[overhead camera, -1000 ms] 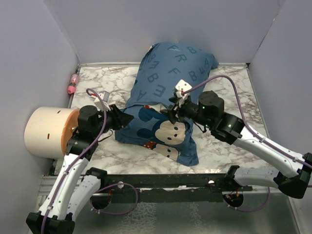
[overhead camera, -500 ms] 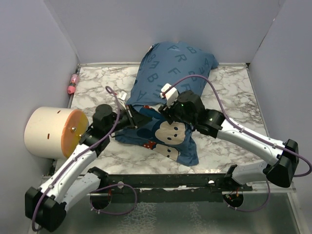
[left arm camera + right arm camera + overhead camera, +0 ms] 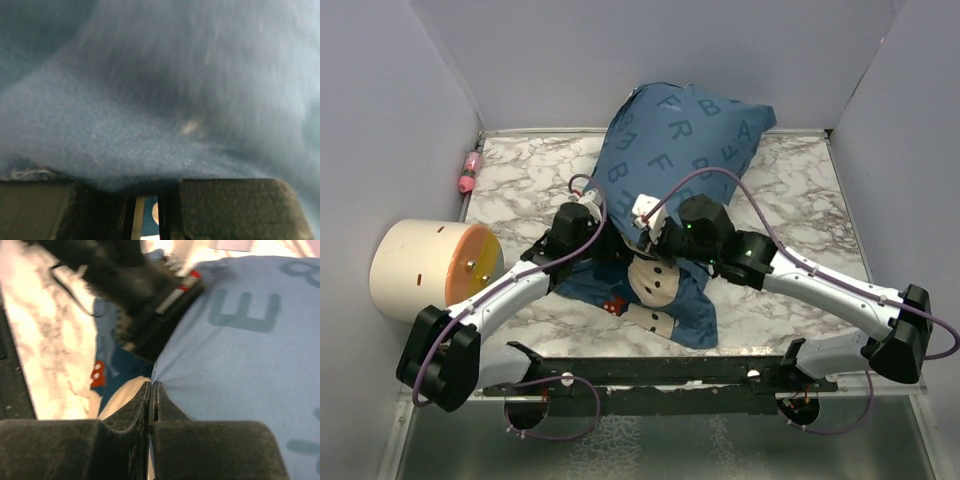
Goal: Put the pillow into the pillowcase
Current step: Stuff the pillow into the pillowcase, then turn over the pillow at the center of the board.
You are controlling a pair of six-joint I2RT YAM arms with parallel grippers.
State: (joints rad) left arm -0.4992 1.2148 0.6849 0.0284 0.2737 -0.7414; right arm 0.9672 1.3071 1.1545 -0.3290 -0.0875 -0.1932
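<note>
Left gripper (image 3: 608,238) and right gripper (image 3: 648,238) meet nose to nose at the middle of the pillowcase (image 3: 675,130).

Top view. The far part of the pillowcase is plump and lettered, and it lies tilted up toward the back wall. The near part lies flat and slack on the marble table (image 3: 790,200), with the mouse-face print (image 3: 655,285) on top. No white pillow shows anywhere. Judging by the bulge, it sits inside the far part. A cream drum with an orange end face (image 3: 420,270) stands at the left, well apart from the work.

Left wrist view. Blue cloth fills the picture, blurred. The fingers are drawn in to a thin slit, and the cloth dips down onto their tips. This reads as a pinch on the fabric, though the tips themselves are buried.

Right wrist view. The jaws are pressed together with a fold of pale blue cloth converging between them, so this is a firm pinch on the pillowcase. The left arm's black wrist lies just beyond, and a red bow (image 3: 97,375) of the print shows below it.

Step in hand, as I judge it: insertion is largely done, and the arms are now seating the pillow and taking up the slack.

Next move calls for:
- both pinches to let go
- after a new grip, an even pull by both arms, so the case slides along the pillow rather than twisting
- a check that the open end covers the pillow, which cannot be told from here
</note>
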